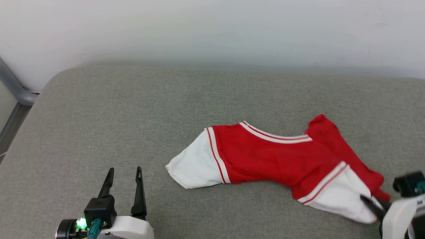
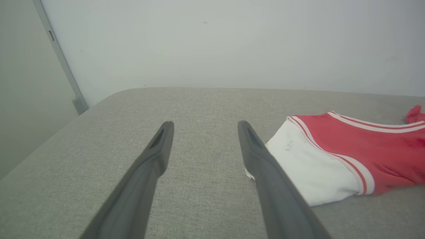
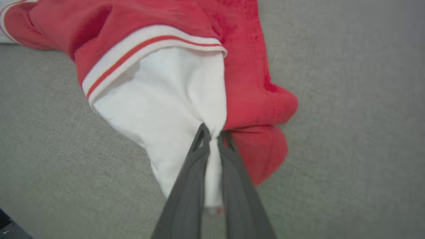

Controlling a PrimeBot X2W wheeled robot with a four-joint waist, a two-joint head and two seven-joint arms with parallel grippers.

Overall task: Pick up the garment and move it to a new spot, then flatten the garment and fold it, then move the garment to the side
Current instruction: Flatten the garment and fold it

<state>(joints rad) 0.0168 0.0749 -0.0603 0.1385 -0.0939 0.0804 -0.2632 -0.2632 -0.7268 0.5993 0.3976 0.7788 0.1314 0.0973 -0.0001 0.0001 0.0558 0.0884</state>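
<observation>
The garment (image 1: 275,156), a red T-shirt with white sleeves and striped trim, lies crumpled on the grey cushion, right of centre. My right gripper (image 3: 214,132) is shut on the white sleeve (image 3: 172,109) at the shirt's near right end, the cloth bunched between its fingers. In the head view that gripper (image 1: 368,200) sits at the lower right edge. My left gripper (image 1: 125,171) stands open at the lower left, nothing between its fingers, a short way left of the other white sleeve (image 2: 308,166). The garment (image 2: 375,149) lies to the right of the left gripper (image 2: 204,127).
The grey cushioned surface (image 1: 116,113) stretches wide to the left and behind the shirt. A pale wall (image 1: 212,30) stands along the far edge. A grey metal frame bar (image 1: 13,86) runs at the far left corner.
</observation>
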